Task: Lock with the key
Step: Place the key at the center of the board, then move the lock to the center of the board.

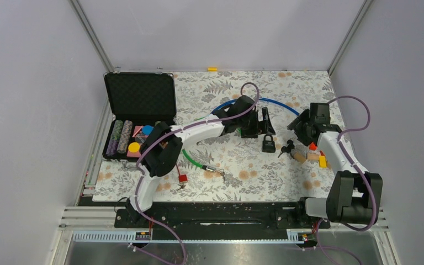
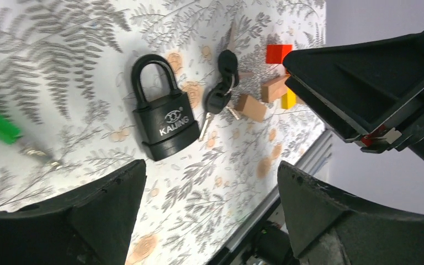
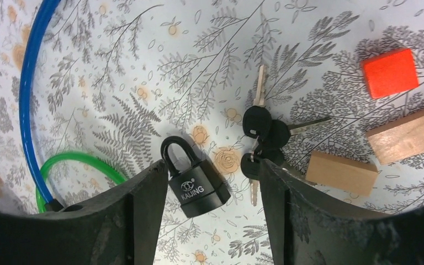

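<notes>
A black padlock (image 1: 268, 144) lies flat on the flowered cloth, its shackle down in the body. A bunch of black-headed keys (image 1: 285, 148) lies just to its right, apart from it. My left gripper (image 1: 259, 126) hovers just behind the padlock, and my right gripper (image 1: 300, 131) is close behind the keys. In the left wrist view the padlock (image 2: 163, 118) and keys (image 2: 221, 91) lie beyond the open left gripper (image 2: 211, 171). In the right wrist view the open right gripper (image 3: 212, 168) hangs over the padlock (image 3: 197, 185), with the keys (image 3: 262, 138) beside it. Neither gripper holds anything.
An open black case (image 1: 138, 118) with poker chips stands at the left. A blue cable (image 1: 279, 105) and a green cable (image 1: 192, 158) curve over the cloth. Wooden blocks (image 3: 339, 172), a red block (image 3: 390, 72) and a yellow block (image 1: 322, 161) lie right of the keys.
</notes>
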Controlling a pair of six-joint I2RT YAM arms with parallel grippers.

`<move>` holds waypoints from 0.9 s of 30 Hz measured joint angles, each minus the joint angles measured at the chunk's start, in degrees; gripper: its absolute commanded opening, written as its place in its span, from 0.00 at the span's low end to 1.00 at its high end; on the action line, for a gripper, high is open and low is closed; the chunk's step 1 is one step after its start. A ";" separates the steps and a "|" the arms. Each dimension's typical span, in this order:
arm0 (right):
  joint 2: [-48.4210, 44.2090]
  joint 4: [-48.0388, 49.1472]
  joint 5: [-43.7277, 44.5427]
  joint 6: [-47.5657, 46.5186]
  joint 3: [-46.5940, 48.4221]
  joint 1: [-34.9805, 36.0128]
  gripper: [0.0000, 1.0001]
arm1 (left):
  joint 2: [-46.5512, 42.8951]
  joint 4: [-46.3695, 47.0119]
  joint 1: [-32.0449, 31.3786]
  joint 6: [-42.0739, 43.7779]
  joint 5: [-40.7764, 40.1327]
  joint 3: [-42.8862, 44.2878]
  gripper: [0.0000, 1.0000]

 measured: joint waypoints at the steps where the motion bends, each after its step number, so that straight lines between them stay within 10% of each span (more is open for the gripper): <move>1: -0.24 0.00 -0.50 -0.31 0.00 0.22 0.65 | -0.72 -1.25 0.13 1.46 -0.72 -0.07 0.89; 9: 7.48 -0.94 -4.98 -5.42 4.76 11.82 0.33 | -18.47 -5.11 4.79 9.84 -10.34 -13.44 0.92; 27: 25.57 -7.87 -6.58 -16.28 14.51 18.60 0.30 | -34.18 -4.72 17.75 12.35 -15.85 -32.85 0.93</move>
